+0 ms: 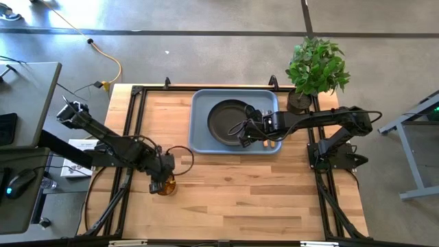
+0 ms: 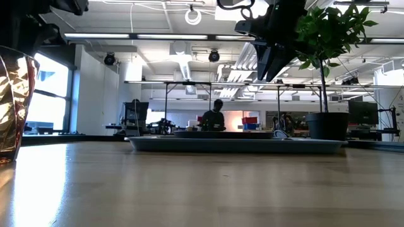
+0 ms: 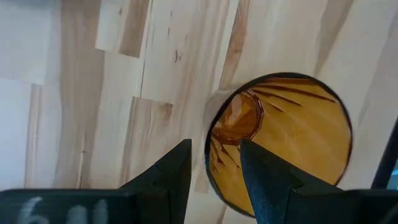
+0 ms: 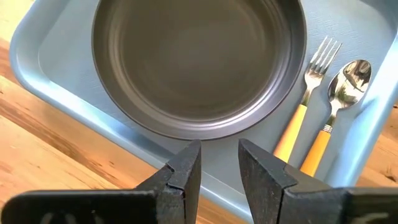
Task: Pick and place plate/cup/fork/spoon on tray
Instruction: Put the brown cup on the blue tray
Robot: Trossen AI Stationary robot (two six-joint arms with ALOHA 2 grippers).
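Your cup (image 3: pixel 280 146) stands at seven o'clock on the table, its rim between the left gripper (image 3: pixel 214 177) fingers, not yet pinched. The right gripper (image 4: pixel 219 171), narrowly open and empty, hovers above the tray (image 4: pixel 56 74) beside the plate (image 4: pixel 199 62)

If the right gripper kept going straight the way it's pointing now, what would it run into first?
Most likely the plate on the tray. The right gripper hangs open, aimed at the plate's near rim; the fork and spoon lie off to one side. Depth is unclear.
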